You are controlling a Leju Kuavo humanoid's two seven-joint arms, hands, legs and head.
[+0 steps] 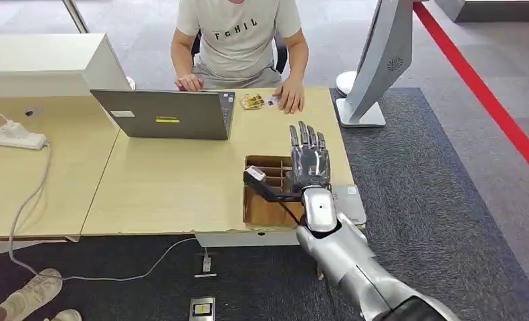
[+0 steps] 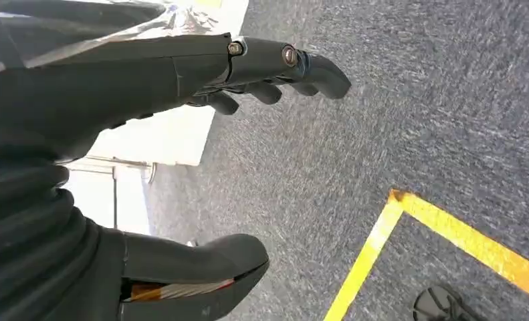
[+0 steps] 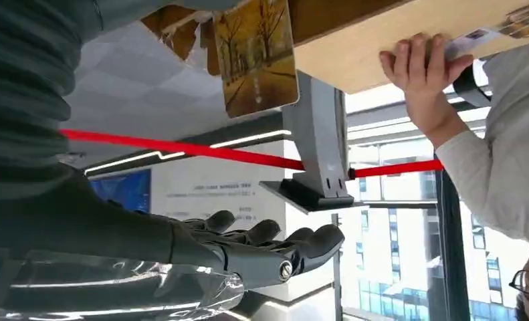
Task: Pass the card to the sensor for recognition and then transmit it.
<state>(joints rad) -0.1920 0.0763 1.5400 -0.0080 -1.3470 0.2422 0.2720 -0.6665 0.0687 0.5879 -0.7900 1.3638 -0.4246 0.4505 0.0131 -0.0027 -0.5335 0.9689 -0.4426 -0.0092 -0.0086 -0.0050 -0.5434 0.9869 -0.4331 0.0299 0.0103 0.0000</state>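
The right hand (image 1: 308,160), dark-fingered on a glossy silver forearm, reaches over the pale wooden table (image 1: 174,177) with its fingers stretched straight and its grip empty above an open brown cardboard box (image 1: 265,200) with dividers. A flat grey sensor pad (image 1: 350,202) lies just beside the box at the table's right edge. A grey laptop (image 1: 171,114) stands open farther back, where a seated person (image 1: 238,40) in a pale T-shirt rests a hand (image 1: 291,97) by some small cards (image 1: 258,101). In the left wrist view, the left hand (image 2: 181,160) hangs over coarse grey carpet (image 2: 382,120) crossed by a yellow stripe, its smooth black fingers apart and holding nothing. In the right wrist view, a glossy rectangular card (image 3: 256,57) shows a picture of autumn trees, standing in the box while the fingers (image 3: 275,247) lie spread.
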